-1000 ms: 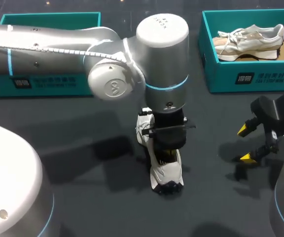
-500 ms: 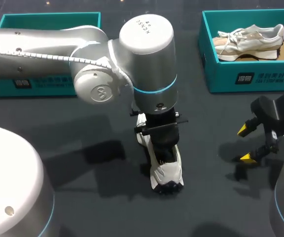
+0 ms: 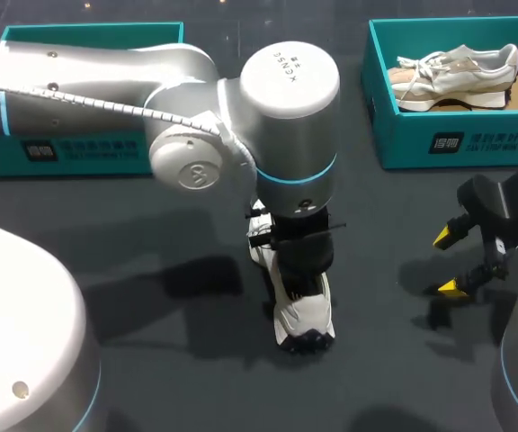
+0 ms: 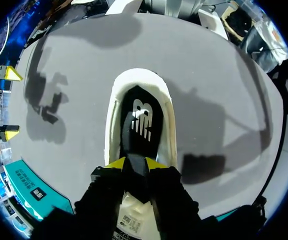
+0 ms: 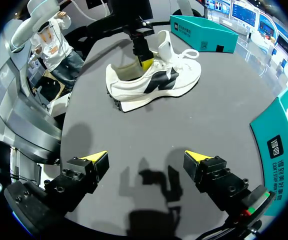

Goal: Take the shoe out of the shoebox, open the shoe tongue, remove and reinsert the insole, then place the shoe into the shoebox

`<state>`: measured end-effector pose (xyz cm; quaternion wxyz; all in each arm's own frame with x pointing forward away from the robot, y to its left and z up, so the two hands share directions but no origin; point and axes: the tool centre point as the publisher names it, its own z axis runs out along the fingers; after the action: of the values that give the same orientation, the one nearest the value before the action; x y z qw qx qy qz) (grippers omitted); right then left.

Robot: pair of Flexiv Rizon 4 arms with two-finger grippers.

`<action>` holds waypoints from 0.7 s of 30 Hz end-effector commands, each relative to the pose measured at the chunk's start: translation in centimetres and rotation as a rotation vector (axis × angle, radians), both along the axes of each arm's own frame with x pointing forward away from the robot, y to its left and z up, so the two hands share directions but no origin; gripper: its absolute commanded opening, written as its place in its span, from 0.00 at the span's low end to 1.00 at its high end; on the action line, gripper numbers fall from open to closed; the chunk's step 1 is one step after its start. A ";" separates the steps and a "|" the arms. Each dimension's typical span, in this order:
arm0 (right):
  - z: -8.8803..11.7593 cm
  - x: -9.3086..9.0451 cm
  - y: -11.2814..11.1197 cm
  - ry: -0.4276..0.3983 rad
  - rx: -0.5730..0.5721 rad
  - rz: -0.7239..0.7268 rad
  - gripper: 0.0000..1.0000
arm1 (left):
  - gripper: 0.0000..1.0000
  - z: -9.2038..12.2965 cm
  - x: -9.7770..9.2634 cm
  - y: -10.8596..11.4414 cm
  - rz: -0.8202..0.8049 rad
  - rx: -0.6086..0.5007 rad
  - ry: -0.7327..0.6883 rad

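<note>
- White shoe (image 3: 306,315) is out on the dark desk (image 3: 151,234), near the middle, standing on its sole with the heel towards the near edge.
- Left arm (image 3: 106,81) comes in from the left, its end effector (image 4: 136,164) down inside the shoe's opening, yellow tips clenched on the black insole (image 4: 141,120).
- The insole lies inside the shoe, and the white tongue (image 5: 165,44) stands up beside the fingers.
- Over on the right, well apart from the shoe, the right end effector (image 3: 450,263) hangs just above the desk, fingers spread wide, holding nothing.
- At the far left sits a teal shoebox (image 3: 88,148).
- At the far right, a second teal shoebox (image 3: 457,139) has a beige shoe (image 3: 457,76) lying in it.
</note>
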<state>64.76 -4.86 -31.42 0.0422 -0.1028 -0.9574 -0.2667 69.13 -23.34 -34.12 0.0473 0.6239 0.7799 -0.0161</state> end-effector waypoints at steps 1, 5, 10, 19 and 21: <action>0.0 -0.2 0.0 -0.002 -0.002 -0.001 1.00 | 0.27 0.1 0.3 0.3 0.001 0.001 0.004; 0.0 -0.2 0.0 -0.002 -0.002 -0.001 1.00 | 0.34 0.2 0.4 0.6 -0.001 0.007 0.004; 0.0 -0.2 0.0 -0.002 -0.002 -0.001 1.00 | 0.47 0.2 0.6 0.7 0.003 0.013 0.014; 0.0 -0.2 0.0 -0.002 -0.002 -0.001 1.00 | 0.85 0.7 0.7 0.8 -0.024 -0.007 0.060; 0.0 -0.2 0.0 -0.002 -0.002 -0.001 1.00 | 0.84 0.8 0.9 0.8 -0.025 -0.012 0.066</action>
<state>64.76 -4.86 -31.42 0.0422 -0.1028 -0.9574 -0.2667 69.53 -23.01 -33.39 0.0262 0.6310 0.7745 -0.0350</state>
